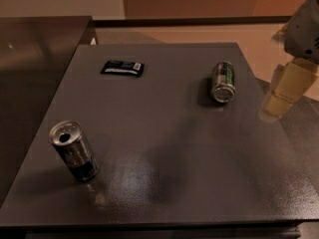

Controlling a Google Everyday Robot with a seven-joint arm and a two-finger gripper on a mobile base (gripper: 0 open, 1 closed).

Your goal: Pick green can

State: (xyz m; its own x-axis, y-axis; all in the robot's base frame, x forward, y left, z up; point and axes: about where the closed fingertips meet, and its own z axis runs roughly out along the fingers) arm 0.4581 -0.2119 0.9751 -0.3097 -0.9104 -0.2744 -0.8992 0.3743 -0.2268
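The green can [223,81] lies on its side on the dark grey table [164,133], towards the back right, with a shiny silver end facing me. My gripper [285,89] hangs at the right edge of the view, beyond the table's right side and to the right of the can, apart from it. It holds nothing that I can see.
A silver can with a dark blue label [74,151] stands upright at the front left. A flat black packet [122,67] lies at the back left. A dark counter [35,49] adjoins the table on the left.
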